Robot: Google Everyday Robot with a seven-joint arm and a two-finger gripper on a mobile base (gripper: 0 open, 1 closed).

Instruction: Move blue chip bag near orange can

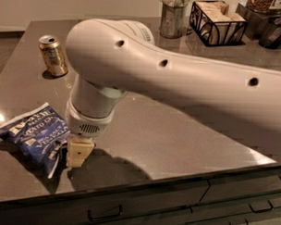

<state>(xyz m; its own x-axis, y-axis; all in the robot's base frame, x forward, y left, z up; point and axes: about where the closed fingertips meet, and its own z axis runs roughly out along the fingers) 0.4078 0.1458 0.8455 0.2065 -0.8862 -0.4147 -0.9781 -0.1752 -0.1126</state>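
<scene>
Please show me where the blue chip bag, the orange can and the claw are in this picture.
blue chip bag (35,138): camera view, middle of its printed blue face.
orange can (53,56): camera view, middle of its side wall.
claw (78,155): camera view, its lower end, beside the bag's right edge.

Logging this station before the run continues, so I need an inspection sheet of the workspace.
Surface: dark glossy counter.
Job's things: blue chip bag lying front left; orange can upright back left, apart from it.
Clutter: metal cup, wire basket, dark container along the back edge.
Grippers: gripper low beside the bag's right edge.
Cables: nothing seen.
Surroundings: drawers below the counter front.
</scene>
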